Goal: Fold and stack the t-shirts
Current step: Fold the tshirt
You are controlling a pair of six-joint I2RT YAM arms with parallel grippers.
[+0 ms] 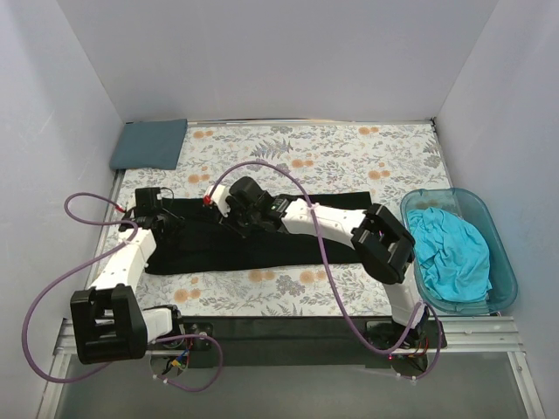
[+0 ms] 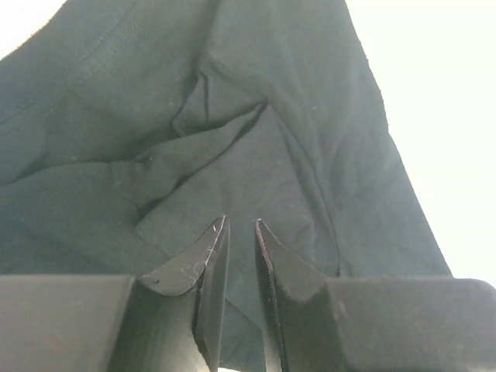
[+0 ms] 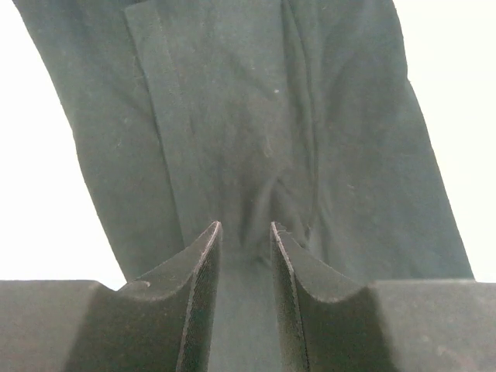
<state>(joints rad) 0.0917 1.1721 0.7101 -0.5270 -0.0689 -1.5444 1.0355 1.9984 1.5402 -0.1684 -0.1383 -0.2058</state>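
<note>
Fingers (image 2: 211, 260) of left gripper (image 2: 242, 223) narrowly apart, tips held above black tee (image 1: 218, 249), which lies flat as a wide band; cannot tell if cloth is pinched. Right gripper (image 3: 246, 226) also above tee, creases running into its gap. Left arm (image 1: 122, 262) reaches tee's left end; right arm (image 1: 332, 223) stretches leftward across its middle.

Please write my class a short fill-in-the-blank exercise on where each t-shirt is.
1. The turquoise t-shirt lies bunched inside the ____.
2. The blue-grey t-shirt at the far left corner is already ____.
3. The black t-shirt lies spread across the ____ of the table cloth.
Missing words: tub, folded, middle.
</note>
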